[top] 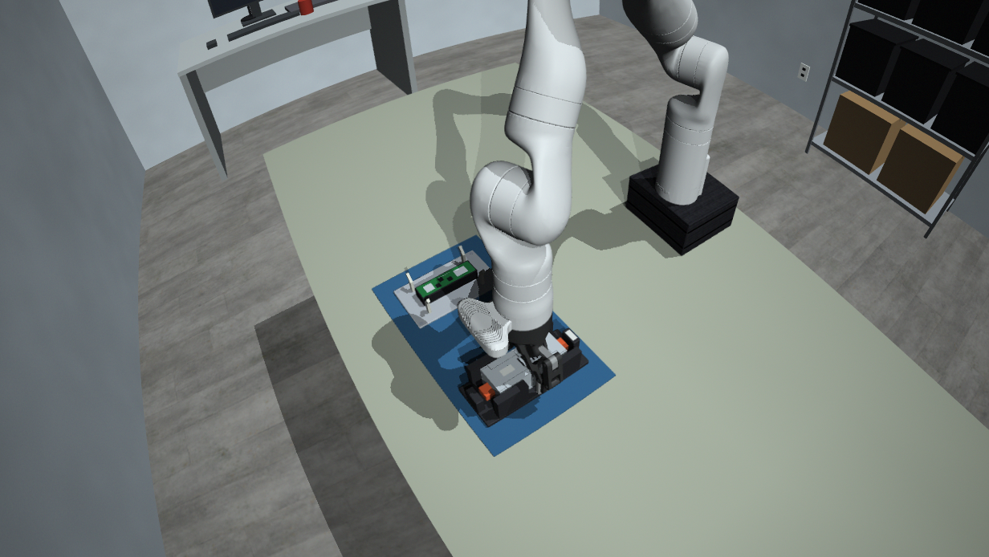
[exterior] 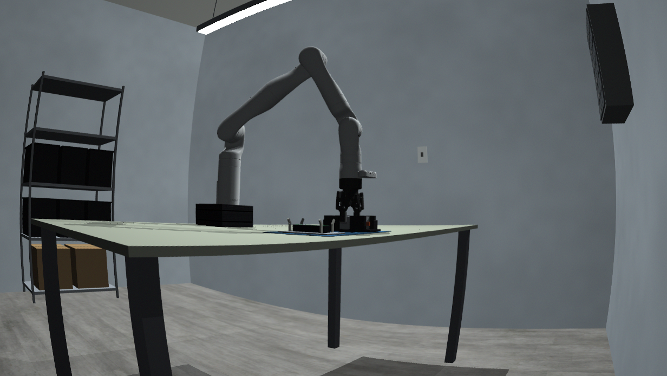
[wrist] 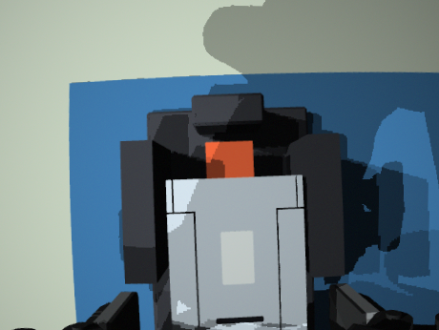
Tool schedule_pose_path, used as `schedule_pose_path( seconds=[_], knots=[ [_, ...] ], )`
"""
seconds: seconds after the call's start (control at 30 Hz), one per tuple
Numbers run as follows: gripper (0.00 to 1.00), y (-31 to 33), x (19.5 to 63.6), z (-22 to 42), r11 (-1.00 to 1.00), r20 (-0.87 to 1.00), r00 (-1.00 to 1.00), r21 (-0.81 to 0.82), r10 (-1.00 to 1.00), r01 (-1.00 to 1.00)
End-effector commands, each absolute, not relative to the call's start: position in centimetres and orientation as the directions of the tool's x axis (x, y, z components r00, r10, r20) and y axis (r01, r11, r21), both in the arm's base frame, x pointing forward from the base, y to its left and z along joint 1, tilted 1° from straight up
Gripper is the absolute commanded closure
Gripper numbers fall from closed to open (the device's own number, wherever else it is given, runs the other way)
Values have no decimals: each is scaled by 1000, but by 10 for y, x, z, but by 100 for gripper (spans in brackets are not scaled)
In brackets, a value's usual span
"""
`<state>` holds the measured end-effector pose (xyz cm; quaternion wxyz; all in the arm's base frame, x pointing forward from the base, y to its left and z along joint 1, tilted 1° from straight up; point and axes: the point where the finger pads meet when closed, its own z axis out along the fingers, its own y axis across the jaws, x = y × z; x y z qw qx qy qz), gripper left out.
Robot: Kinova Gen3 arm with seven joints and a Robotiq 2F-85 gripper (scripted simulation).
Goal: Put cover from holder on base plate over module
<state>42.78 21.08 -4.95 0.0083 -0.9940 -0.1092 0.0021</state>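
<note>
The grey cover [top: 506,374] [wrist: 238,263] lies in its black holder [top: 508,408] [exterior: 360,223] [wrist: 139,199] on the blue mat [top: 553,408] [wrist: 95,136]. An orange tab [top: 486,391] [wrist: 230,157] shows at one end of the cover and another [top: 569,339] at the far end. My gripper [top: 538,363] [exterior: 350,212] [wrist: 234,310] is open and low over the holder. Its fingers stand on either side of the cover's vented end and hold nothing. The green module [top: 446,280] sits on the light grey base plate [top: 413,309] between thin posts, at the mat's other end.
The arm's black pedestal [top: 681,207] [exterior: 223,214] stands at the back right of the table. The table's curved front edge runs close to the mat's left corner. A desk and a shelf rack stand off the table.
</note>
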Motion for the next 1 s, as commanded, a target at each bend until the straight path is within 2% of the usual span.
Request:
schedule_pose_path(
  seconds=[0.0,0.73,0.77,0.97],
  knots=[
    [0,211,427,-51,-976,-4,976,-16,217,217],
    [0,211,427,-50,-976,-4,976,-16,217,217],
    [30,211,427,-50,-976,-4,976,-16,217,217],
    [30,211,427,-50,-976,-4,976,-16,217,217]
  ],
)
